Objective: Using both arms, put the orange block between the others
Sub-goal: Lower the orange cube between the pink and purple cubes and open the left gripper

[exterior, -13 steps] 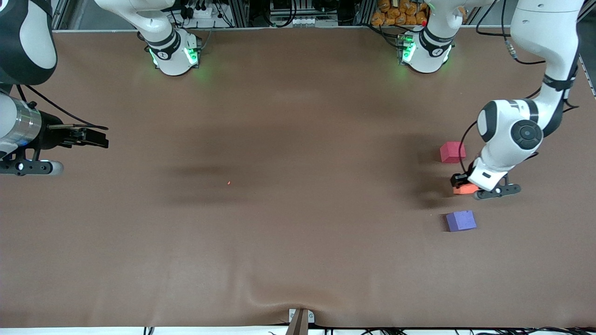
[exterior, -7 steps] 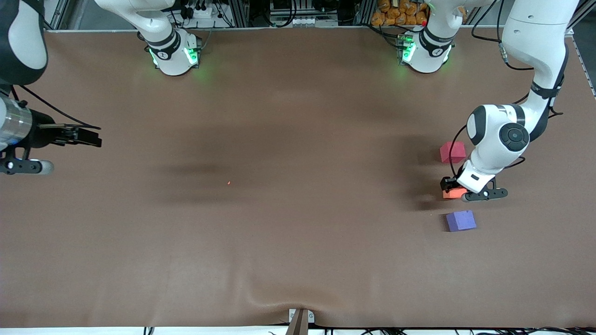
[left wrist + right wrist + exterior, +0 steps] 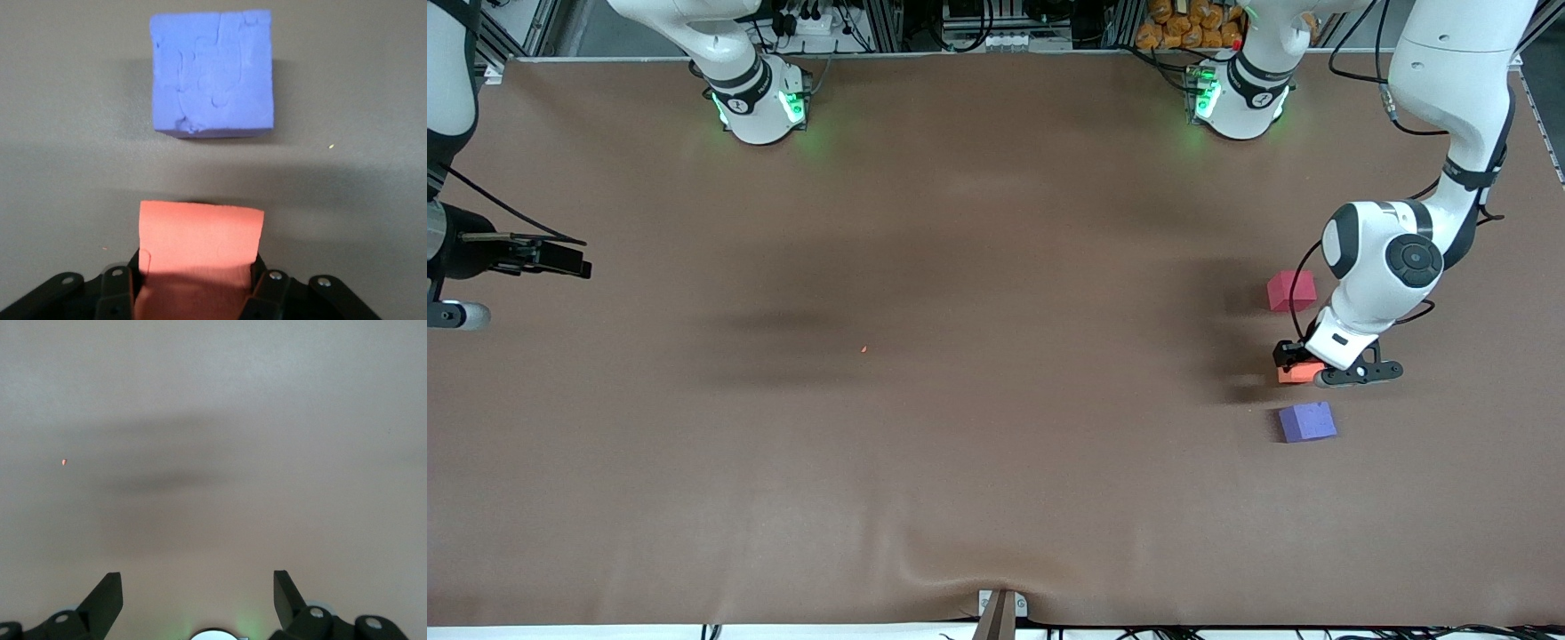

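Since a second ago the left gripper [image 3: 1294,364], pinching the small bright orange foam cube [image 3: 1296,373], has slid between the pinkish-red foam cube [image 3: 1291,291] and purple-blue foam cube [image 3: 1307,421], so lower straight and release gently, while the right gripper [image 3: 574,265] moves away, fingers spread.

A table [image 3: 996,462] covered with brown cloth is seen. Toward the left arm's end, a pinkish-red cube [image 3: 1291,291] and a purple-blue cube [image 3: 1307,421] are set on it, the latter nearer the front camera. A tiny orange speck [image 3: 864,349] is seen mid-table.
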Controlling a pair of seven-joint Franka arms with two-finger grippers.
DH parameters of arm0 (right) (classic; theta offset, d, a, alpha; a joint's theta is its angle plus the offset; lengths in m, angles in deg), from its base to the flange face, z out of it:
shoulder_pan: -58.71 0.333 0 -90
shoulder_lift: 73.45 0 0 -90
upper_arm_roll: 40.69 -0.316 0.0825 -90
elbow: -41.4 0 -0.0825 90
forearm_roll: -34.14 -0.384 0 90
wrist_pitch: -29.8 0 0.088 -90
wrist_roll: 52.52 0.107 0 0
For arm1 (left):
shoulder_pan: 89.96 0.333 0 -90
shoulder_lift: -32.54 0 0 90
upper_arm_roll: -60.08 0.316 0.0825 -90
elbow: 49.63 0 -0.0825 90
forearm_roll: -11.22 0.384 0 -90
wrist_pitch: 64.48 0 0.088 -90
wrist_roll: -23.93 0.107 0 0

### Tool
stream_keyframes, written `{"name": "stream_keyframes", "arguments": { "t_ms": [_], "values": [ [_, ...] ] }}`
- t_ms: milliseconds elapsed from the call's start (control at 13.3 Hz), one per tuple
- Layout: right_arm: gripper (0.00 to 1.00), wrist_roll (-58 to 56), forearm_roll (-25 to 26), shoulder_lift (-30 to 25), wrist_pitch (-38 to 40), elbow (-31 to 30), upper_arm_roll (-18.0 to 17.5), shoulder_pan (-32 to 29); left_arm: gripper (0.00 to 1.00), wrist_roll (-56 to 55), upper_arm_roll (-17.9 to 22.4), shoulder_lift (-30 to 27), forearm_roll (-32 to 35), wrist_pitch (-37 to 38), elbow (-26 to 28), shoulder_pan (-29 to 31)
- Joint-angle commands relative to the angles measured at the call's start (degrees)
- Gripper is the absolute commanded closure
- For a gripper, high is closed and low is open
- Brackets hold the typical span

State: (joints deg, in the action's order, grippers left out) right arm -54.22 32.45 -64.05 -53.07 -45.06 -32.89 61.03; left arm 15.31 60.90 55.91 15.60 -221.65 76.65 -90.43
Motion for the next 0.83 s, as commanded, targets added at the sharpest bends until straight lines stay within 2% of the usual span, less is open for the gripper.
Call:
{"name": "stream_keyframes", "arguments": {
  "t_ms": [0,151,226,301,376,753],
  "values": [
    [0.0,-0.8,0.9,-0.7,2.7,0.2,-0.1,-0.1,1.0,1.7,-0.3,0.6,-1.2,-0.8,0.8,0.5],
    [0.0,-0.7,0.9,-0.7,2.7,1.5,-0.1,0.0,0.97,1.7,-0.3,0.6,-1.2,-0.6,1.0,0.5],
    [0.0,-0.6,0.9,-0.6,2.7,2.1,-0.1,0.1,0.65,1.5,-0.3,0.6,-1.2,-0.5,1.1,0.5],
    [0.0,-0.1,1.0,-0.7,2.6,2.3,-0.1,0.3,0.06,1.0,-0.3,0.6,-1.2,-0.5,1.1,0.4],
    [0.0,-0.1,1.1,-0.7,2.6,2.3,-0.1,0.4,0.0,1.1,-0.3,0.6,-1.2,-0.5,1.1,0.3],
    [0.0,-0.1,1.0,-0.6,2.5,3.1,-0.1,0.6,0.0,1.7,-0.5,-1.5,-1.2,-0.4,0.2,0.0]
  ]
}}
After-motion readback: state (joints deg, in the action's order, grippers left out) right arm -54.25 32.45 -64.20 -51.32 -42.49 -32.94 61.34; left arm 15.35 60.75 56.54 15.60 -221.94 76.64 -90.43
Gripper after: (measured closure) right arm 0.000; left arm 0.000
